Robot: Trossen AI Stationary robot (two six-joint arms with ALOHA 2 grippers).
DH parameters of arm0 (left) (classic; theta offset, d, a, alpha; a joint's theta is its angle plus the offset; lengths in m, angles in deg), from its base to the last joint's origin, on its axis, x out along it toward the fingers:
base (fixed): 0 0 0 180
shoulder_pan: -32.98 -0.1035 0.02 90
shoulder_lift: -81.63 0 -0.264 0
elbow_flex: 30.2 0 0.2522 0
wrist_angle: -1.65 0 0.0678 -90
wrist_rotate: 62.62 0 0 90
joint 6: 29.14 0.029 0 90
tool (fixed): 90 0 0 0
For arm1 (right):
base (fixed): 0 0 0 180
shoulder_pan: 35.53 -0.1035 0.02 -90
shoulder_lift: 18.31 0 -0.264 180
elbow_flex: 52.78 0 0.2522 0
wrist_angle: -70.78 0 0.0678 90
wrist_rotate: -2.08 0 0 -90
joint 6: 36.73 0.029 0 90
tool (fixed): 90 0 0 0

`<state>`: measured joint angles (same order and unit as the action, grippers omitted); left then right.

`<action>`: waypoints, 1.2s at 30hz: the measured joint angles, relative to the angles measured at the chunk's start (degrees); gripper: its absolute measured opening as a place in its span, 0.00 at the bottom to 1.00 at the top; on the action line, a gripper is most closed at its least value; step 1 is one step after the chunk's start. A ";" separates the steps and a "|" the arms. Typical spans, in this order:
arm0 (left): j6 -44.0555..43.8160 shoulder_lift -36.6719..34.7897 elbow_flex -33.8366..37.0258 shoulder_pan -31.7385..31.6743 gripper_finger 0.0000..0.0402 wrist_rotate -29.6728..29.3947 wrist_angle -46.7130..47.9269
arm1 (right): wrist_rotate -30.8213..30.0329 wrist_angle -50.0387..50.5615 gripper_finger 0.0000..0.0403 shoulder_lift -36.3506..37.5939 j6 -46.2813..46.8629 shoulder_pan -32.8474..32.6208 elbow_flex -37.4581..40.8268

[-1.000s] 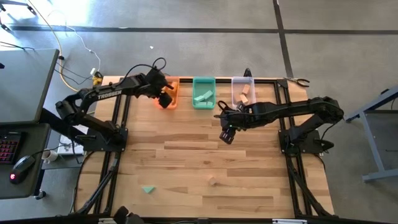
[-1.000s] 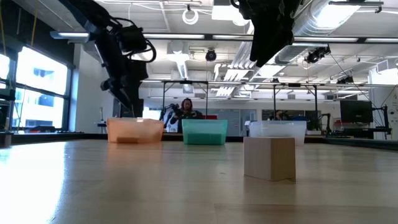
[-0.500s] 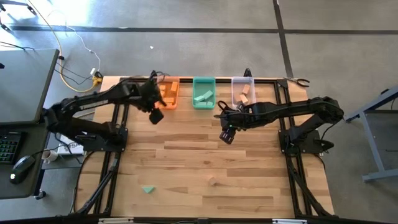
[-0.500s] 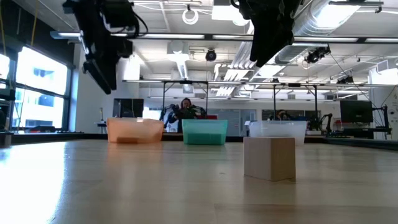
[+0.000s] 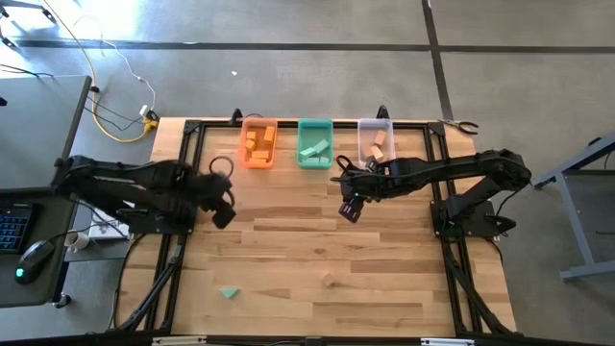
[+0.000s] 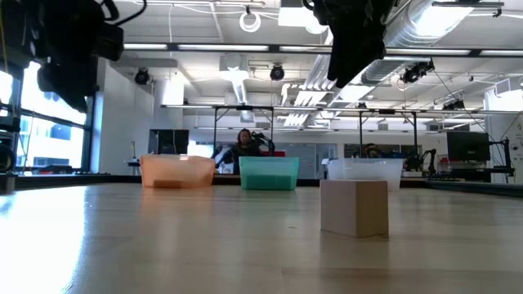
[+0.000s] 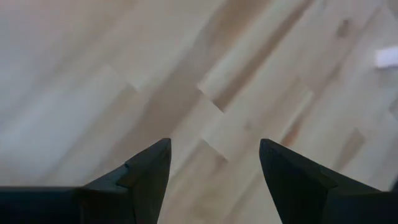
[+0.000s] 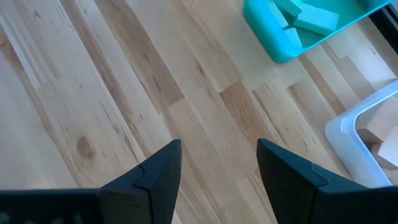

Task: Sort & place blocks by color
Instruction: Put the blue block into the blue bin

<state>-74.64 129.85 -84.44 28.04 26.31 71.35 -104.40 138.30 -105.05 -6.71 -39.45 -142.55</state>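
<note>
Wooden surface (image 5: 288, 240) carrying three bins along the far edge: orange bin (image 5: 257, 144), green bin (image 5: 314, 143), clear bin (image 5: 375, 141), each holding blocks of a single colour. Left pincer (image 5: 223, 215) well above the table near the left edge, fingers apart, empty above bare planks. Right pincer (image 5: 350, 209) hanging just in front of the green and clear bins, fingers apart, gripping nothing. Pale wooden block (image 5: 329, 280) alone toward the near side, well apart from both arms. Teal block (image 5: 229, 292) lying near the front left.
</note>
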 joint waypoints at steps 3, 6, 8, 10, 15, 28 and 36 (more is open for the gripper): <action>-6.85 -0.37 0.28 6.97 0.58 -1.98 -0.32 | -0.02 -0.08 0.48 0.00 0.00 0.00 0.00; -12.38 -0.08 0.30 13.72 0.58 -3.71 -0.97 | -0.02 -0.07 0.48 0.00 0.00 0.00 0.00; -15.67 0.37 0.30 17.85 0.57 -4.14 -1.51 | -0.02 -0.07 0.48 0.00 0.00 0.00 0.00; -20.25 0.76 0.30 21.67 0.57 -4.33 -2.06 | -0.02 -0.08 0.48 0.00 0.00 0.00 0.00; -31.65 2.90 0.30 30.86 0.57 -6.14 -2.87 | -0.03 -0.36 0.48 0.00 0.00 0.00 0.00; -37.90 14.01 0.30 45.96 0.57 -10.01 -16.75 | -0.08 -1.01 0.48 0.00 -0.28 0.00 0.00; -28.96 21.78 0.30 51.91 0.57 -10.10 -23.34 | -0.09 -1.57 0.48 -0.01 -0.34 0.00 0.00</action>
<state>-103.60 151.63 -84.14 79.95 16.21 48.02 -104.49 136.73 -105.06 -7.05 -39.45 -142.55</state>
